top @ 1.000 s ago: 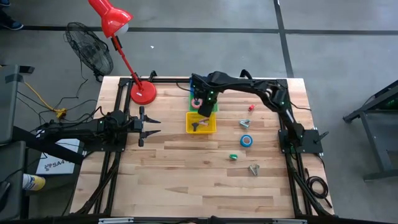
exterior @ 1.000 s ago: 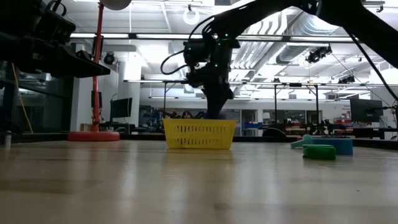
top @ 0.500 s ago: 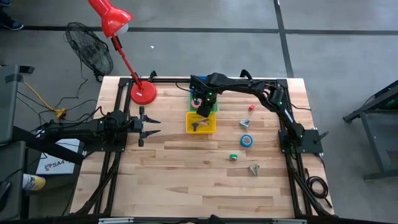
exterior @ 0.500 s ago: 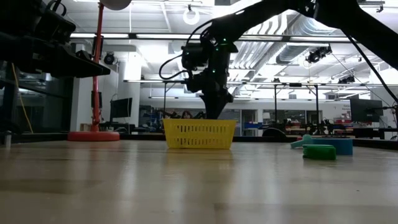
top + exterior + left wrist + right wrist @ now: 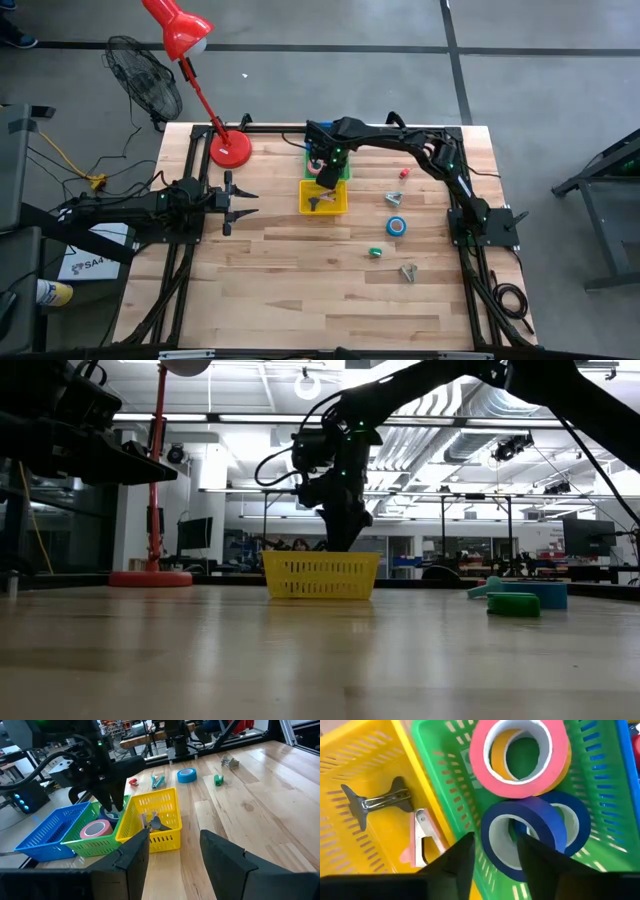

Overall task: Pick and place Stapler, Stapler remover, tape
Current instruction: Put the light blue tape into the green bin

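Observation:
My right gripper [image 5: 495,839] points down into the green basket [image 5: 437,775], open, above a blue tape roll [image 5: 540,820] that lies in the basket's bottom. One finger stands in the roll's open centre, the other outside its wall. A pink tape roll [image 5: 480,750] lies on a yellow one beside it. In the high view this gripper [image 5: 324,166] is at the table's far middle. The yellow basket [image 5: 350,750] holds a grey stapler remover [image 5: 375,802] and a pale one [image 5: 422,832]. My left gripper [image 5: 240,203] waits open at the table's left. No stapler is plainly visible. My right gripper straddles the blue roll's wall [image 5: 487,827] from above, one finger [image 5: 530,852] in the open centre and one finger outside. Whether either finger touches the roll I cannot tell. The roll rests in the green basket, beside the pink roll.
A blue basket [image 5: 45,830] stands beyond the green one. Right of the baskets a blue tape roll [image 5: 397,226], a red piece [image 5: 404,172], a teal piece [image 5: 394,198], a green piece [image 5: 375,252] and a grey remover [image 5: 408,271] lie loose. A red lamp base [image 5: 230,148] stands far left.

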